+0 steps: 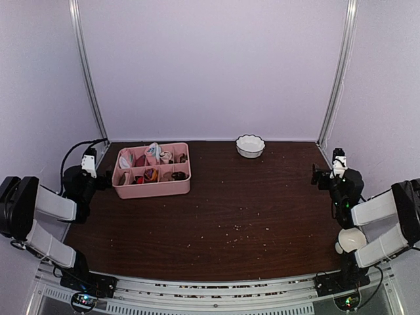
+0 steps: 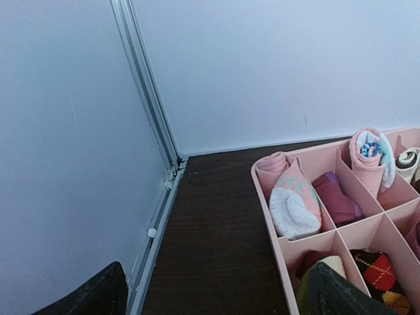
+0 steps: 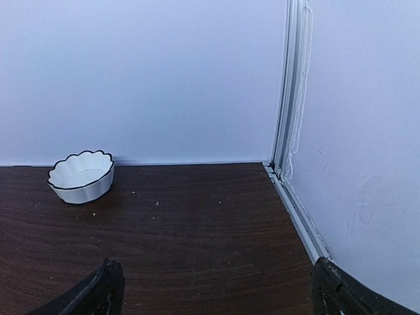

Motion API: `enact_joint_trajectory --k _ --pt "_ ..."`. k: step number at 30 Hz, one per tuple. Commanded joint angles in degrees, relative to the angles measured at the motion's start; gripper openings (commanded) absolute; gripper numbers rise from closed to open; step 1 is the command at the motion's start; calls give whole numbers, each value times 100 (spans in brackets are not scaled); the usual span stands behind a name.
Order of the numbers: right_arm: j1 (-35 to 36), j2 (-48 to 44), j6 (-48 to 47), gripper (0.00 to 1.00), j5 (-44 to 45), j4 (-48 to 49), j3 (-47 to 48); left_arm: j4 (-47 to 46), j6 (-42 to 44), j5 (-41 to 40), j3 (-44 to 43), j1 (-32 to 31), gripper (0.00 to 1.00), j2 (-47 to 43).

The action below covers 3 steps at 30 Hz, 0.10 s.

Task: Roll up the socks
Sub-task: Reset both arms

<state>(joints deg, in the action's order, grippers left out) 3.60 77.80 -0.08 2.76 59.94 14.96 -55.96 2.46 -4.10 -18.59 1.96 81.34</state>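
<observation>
The socks are in the pink tray: no loose sock lies on the dark wooden table. My left gripper rests at the table's left edge beside the pink tray, open, with only bare table between its dark fingers. At the right edge, my right gripper is also open and empty. In the right wrist view its fingertips frame bare tabletop.
A pink divided tray stands at the back left and holds several small rolled fabric bundles, one of them dark with argyle diamonds. A white scalloped bowl sits by the back wall. Walls with metal rails enclose the table on three sides.
</observation>
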Motion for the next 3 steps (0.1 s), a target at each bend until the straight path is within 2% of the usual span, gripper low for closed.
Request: enact_joint_trajectory --k 1,3 --pt "-34 -2 10 99 -66 180 -38 -116 -53 -47 -102 50 98 51" --pt "-34 -1 8 100 -66 184 -40 -150 -61 -56 -79 50 98 36"
